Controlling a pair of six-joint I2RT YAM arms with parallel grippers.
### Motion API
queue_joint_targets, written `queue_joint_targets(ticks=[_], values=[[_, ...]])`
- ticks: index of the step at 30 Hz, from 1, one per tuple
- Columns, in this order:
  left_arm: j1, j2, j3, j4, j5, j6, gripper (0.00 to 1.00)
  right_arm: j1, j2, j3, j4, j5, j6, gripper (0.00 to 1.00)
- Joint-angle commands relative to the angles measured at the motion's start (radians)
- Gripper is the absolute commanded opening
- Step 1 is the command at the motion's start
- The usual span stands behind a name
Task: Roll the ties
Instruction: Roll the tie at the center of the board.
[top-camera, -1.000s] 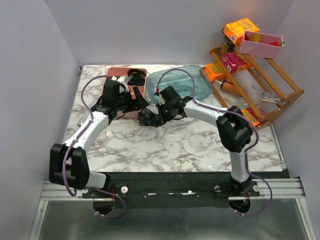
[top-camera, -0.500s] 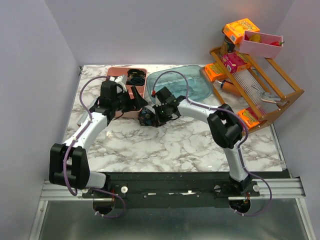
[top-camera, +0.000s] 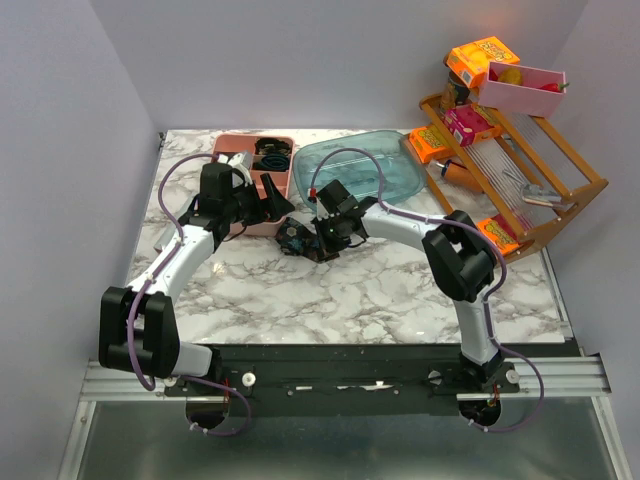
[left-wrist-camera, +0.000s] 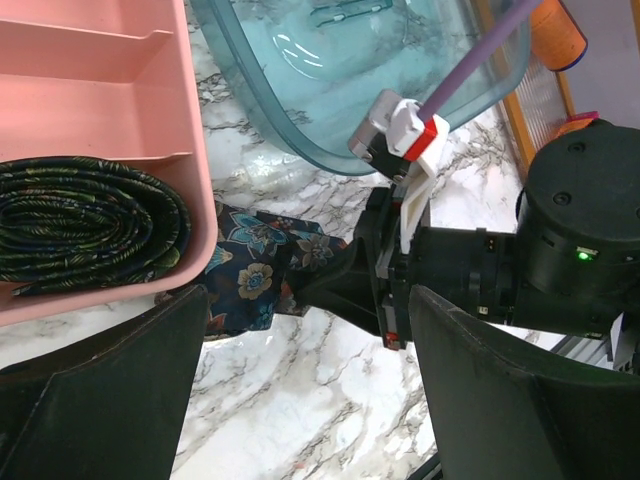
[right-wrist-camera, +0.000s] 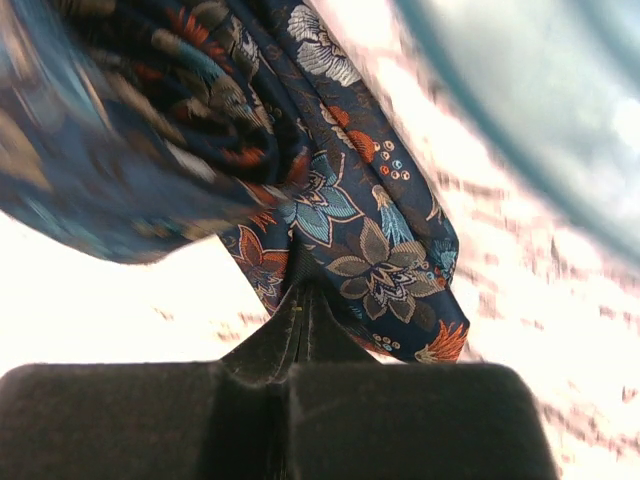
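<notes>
Loosely crumpled, glossy floral-print tie

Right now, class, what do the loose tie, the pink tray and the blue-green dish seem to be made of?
The loose tie: woven fabric, perhaps silk or polyester; soft folds, faint sheen, floral print. The pink tray: likely moulded plastic; smooth, matt, uniform colour. The blue-green dish: clear plastic or glass; tinted, see-through, glossy highlights.

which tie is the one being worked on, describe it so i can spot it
Find the pink tray left of the teal dish. Just outside its corner, a floral tie lies bunched on the marble table, pinched by the right gripper; the other ties sit rolled inside the tray.
</notes>
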Motion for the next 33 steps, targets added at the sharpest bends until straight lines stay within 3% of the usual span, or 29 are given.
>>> queue_joint_targets(ticks=[1, 21, 25, 33], values=[[0.01, 0.012, -0.012, 0.015, 0.023, 0.006, 0.91, 0.008, -0.027, -0.084, -0.098, 0.017, -0.019, 0.01], [0.01, 0.036, -0.046, 0.033, 0.03, 0.012, 0.91, 0.006, -0.198, -0.251, -0.221, 0.144, -0.047, 0.01], [0.008, 0.039, -0.066, 0.042, 0.048, 0.012, 0.9, 0.003, -0.209, -0.244, -0.269, 0.285, -0.047, 0.01], [-0.008, 0.055, -0.106, 0.102, 0.082, -0.003, 0.9, 0.003, -0.278, -0.208, -0.263, 0.287, -0.068, 0.01]])
